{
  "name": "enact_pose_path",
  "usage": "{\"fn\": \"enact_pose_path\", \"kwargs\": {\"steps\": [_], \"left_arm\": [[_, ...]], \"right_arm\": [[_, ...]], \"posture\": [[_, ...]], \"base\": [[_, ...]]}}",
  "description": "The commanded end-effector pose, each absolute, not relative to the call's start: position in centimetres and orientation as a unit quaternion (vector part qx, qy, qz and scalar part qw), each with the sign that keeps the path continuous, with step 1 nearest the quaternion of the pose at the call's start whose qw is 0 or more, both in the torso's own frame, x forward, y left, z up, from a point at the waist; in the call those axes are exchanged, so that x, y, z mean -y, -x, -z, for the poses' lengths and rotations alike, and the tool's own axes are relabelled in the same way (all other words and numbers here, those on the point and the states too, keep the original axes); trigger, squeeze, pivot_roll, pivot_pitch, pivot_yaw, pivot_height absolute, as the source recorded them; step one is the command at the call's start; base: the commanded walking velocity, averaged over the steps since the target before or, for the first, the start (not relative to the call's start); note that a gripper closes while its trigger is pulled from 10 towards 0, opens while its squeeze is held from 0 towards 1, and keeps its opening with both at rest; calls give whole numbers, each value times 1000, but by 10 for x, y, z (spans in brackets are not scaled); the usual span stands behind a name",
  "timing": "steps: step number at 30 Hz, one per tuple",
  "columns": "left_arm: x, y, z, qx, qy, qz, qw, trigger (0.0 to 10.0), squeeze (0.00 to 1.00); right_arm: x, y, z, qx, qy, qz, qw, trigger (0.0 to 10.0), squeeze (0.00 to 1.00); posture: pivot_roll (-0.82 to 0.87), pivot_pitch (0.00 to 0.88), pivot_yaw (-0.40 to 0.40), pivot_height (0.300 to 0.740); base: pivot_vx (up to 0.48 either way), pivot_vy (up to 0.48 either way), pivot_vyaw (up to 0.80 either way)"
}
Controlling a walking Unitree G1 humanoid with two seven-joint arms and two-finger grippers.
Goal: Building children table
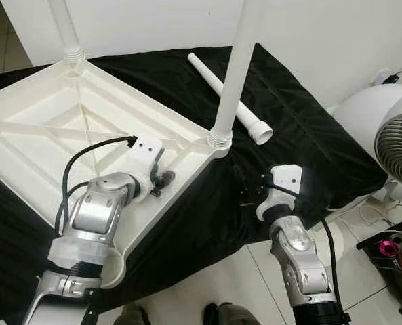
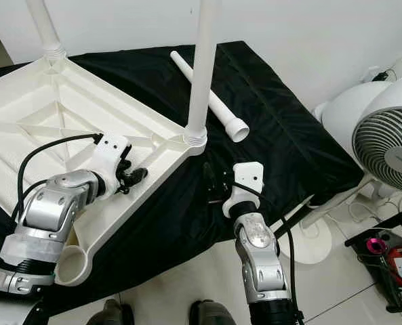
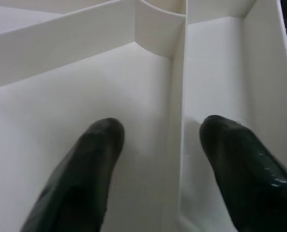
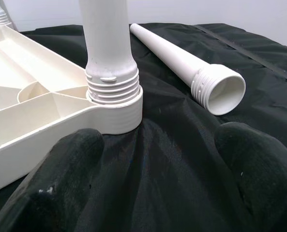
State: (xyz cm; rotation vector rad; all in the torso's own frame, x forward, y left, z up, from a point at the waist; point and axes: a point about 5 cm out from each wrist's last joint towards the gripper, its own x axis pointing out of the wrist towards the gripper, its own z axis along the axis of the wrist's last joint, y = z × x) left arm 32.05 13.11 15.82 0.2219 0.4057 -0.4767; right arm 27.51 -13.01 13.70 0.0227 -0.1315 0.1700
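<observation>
Black cloth (image 1: 302, 142) drapes the work surface, with pale tiled floor (image 1: 234, 277) below it and a white fan (image 1: 390, 135) at about three o'clock. On the cloth lies the white table top (image 1: 45, 128), turned underside up so its ribs show, filling the nine-to-eleven o'clock part of the scene. Two white legs stand screwed into its corner sockets: one leg (image 1: 238, 68) at the near corner around twelve o'clock, a second leg (image 1: 65, 30) at the far corner near eleven. A loose leg (image 1: 228, 98) lies flat on the cloth at one o'clock, just beyond the near upright one, its threaded open end pointing toward the right gripper.

The left gripper (image 3: 160, 145) is inside the upturned top near its front edge, fingers spread, straddling a thin rib. The right gripper (image 4: 158, 164) sits low over the cloth at five o'clock, fingers spread wide and empty, facing the base of the near upright leg.
</observation>
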Motion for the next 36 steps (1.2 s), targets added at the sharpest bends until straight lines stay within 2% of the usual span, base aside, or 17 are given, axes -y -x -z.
{"fn": "enact_pose_path", "kwargs": {"steps": [1, 3, 4, 14, 21, 22, 24, 25, 36], "left_arm": [[-157, -323, -144, -238, -133, 131, 953, 10000, 400], [-157, -323, -144, -238, -133, 131, 953, 10000, 400], [-157, -323, -146, -236, -132, 132, 954, 10000, 0], [-160, -324, -157, -234, -161, 116, 952, 10000, 0], [-169, -323, -153, -266, -165, 77, 946, 9765, 0], [-169, -324, -154, -265, -176, 78, 945, 5451, 0], [-170, -324, -155, -263, -189, 79, 943, 5451, 0], [-169, -324, -156, -261, -187, 78, 944, 0, 0], [-170, -327, -166, -244, -180, 49, 951, 0, 0]], "right_arm": [[132, -273, -136, 62, -14, -80, 995, 10000, 0], [132, -273, -136, 62, -14, -80, 995, 10000, 0], [132, -273, -136, 62, -14, -80, 995, 10000, 0], [130, -273, -136, 62, -16, -78, 995, 10000, 0], [129, -273, -136, 62, -17, -77, 995, 10000, 0], [129, -273, -136, 62, -18, -76, 995, 10000, 0], [129, -273, -136, 62, -18, -76, 995, 10000, 0], [129, -274, -136, 62, -18, -75, 995, 10000, 0], [129, -275, -136, 64, -20, -71, 995, 10000, 0]], "posture": [[-74, 116, -34, 740], [-74, 116, -34, 740], [-73, 117, -32, 740], [-69, 119, -27, 740], [-68, 120, -23, 740], [-68, 119, -22, 740], [-68, 119, -22, 740], [-68, 120, -20, 740], [-69, 118, -15, 740]], "base": [[0, 0, 0], [0, 0, 0], [0, 0, 0], [0, 0, 0], [0, 0, 0], [0, 0, 0], [0, 0, 0], [0, 0, 0], [0, 0, 0]]}}
